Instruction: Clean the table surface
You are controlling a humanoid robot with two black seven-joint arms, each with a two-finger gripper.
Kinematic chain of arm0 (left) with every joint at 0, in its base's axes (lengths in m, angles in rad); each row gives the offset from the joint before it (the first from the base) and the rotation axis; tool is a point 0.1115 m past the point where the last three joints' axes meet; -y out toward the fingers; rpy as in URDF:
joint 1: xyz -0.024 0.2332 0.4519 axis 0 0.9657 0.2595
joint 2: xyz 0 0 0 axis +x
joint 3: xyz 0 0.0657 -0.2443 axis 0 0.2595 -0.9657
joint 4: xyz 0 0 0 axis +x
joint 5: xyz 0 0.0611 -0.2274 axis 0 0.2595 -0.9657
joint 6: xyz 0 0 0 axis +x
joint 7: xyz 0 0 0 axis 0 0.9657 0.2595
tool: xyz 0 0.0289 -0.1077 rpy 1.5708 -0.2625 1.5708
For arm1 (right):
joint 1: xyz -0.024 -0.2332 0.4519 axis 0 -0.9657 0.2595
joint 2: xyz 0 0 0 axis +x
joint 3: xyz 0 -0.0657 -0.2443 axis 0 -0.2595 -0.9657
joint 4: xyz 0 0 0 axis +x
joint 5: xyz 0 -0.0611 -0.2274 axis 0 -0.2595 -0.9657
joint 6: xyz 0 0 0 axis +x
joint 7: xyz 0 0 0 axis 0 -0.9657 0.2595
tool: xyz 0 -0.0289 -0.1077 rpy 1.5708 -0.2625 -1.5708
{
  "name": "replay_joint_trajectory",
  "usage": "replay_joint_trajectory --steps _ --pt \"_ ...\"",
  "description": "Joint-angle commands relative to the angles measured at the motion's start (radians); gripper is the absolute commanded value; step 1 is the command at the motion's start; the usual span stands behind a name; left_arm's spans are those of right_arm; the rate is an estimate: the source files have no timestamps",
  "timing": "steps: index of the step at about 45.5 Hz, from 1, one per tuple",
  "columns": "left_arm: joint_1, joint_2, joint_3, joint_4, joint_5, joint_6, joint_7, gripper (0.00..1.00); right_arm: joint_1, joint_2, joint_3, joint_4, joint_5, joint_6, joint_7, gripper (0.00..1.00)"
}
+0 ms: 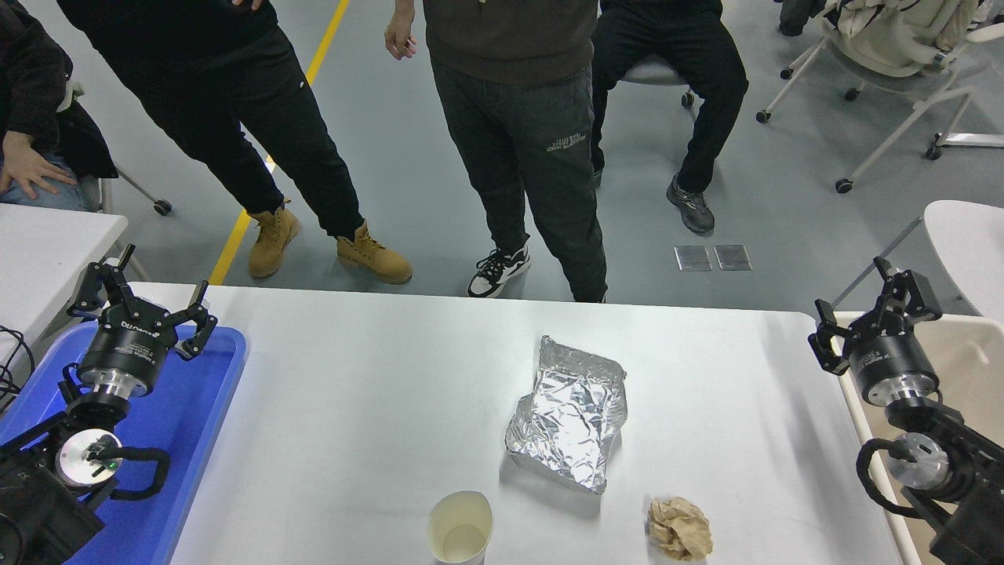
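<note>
Waiting at the start: nothing gripped, 3 bits of litter on the table surface [376, 392].

- Table surface: big white top with rounded corners, filling the middle and lower frame. Long axis runs left to right across the picture; far edge faces the people standing at the top.
- Litter: crumpled foil tray [569, 412] at centre, its long side running roughly from upper to lower frame, tilted slightly. Paper cup [460, 528] upright at bottom centre, mouth open, looks empty. Crumpled brown paper ball [679, 528] at lower right of centre. All 3 apart from each other.
- Left hand [137, 302] at left of frame, fingers spread open, empty, hovering over a blue plastic tray [196, 416].
- Right hand [874, 310] at right edge, fingers apart, empty, off the table's right end, above a beige bin [969, 369].
- A smaller white table [47, 243] sits at upper left. People's legs along the top.

Judgement: clearing not begun. Next move likely calls for the right arm to swing in toward the lower centre, come down over 1 item, probably the paper ball as nearest, and close on it; the bin at right looks the likely drop. The foil would crush easily, so a light grip on its rim.
</note>
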Motion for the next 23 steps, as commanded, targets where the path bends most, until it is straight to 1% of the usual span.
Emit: replay_joint_trajectory --steps 1,23 --pt "0.000 -0.001 0.000 0.000 0.000 0.000 0.000 1.00 0.000 0.001 0.001 0.000 0.000 0.000 0.000 0.98" --pt "0.000 0.000 0.000 0.000 0.000 0.000 0.000 1.00 -0.001 0.002 -0.003 -0.003 0.000 0.002 0.000 0.98"
